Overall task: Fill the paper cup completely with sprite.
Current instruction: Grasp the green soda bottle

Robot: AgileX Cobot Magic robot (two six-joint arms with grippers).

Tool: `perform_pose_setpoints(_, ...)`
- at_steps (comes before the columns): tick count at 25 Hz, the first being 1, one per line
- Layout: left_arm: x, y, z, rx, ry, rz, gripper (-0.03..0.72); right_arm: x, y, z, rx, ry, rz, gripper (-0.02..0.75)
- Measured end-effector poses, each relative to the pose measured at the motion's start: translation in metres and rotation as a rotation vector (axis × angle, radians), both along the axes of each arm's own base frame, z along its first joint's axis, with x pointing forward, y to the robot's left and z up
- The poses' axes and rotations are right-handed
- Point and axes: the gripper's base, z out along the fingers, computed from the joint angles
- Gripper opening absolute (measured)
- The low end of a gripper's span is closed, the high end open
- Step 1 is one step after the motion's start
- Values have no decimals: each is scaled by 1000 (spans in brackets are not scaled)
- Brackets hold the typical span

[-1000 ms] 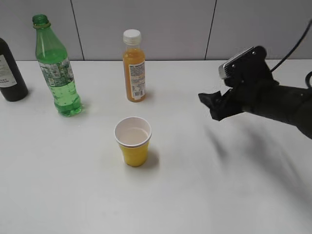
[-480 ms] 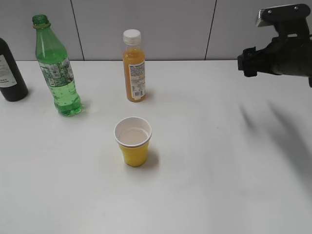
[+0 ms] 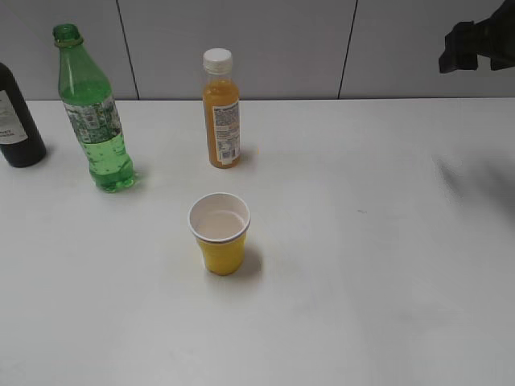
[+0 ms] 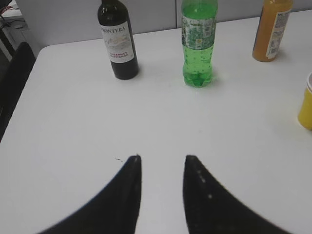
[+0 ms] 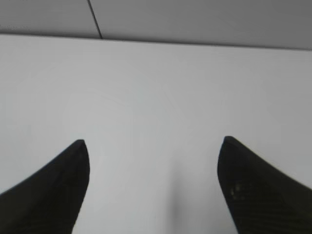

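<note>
The yellow paper cup [image 3: 220, 233] stands upright on the white table, its white inside showing; its edge also shows at the right of the left wrist view [image 4: 307, 102]. The green sprite bottle [image 3: 95, 112], capped and partly full, stands at the back left; it also shows in the left wrist view [image 4: 198, 44]. My left gripper [image 4: 162, 158] is open and empty, high over the table, well short of the bottle. My right gripper [image 5: 152, 144] is open wide and empty over bare table; in the exterior view only a dark part of it [image 3: 475, 44] shows at the top right.
An orange juice bottle [image 3: 221, 108] with a white cap stands behind the cup. A dark bottle with a white label [image 3: 18, 117] stands at the far left, beside the sprite bottle. The grey wall runs along the table's back edge.
My right arm has lifted and pulled back from the table's middle right to the top right corner, nearly out of the exterior view. The cup and bottles have not moved.
</note>
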Motion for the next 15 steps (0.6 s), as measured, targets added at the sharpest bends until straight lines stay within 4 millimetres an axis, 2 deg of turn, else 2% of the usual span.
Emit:
perform_pose_setpoints(6, 0, 0, 0, 0, 0, 0, 237, 14, -7, 19, -64, 273, -52, 621)
perform_pose_setpoints(11, 0, 0, 0, 0, 0, 0, 237, 7, -12, 26, -138, 439, -57, 596)
perform_pose_setpoints(15, 0, 0, 0, 0, 0, 0, 237, 4, -10, 27, -122, 471, -42, 592)
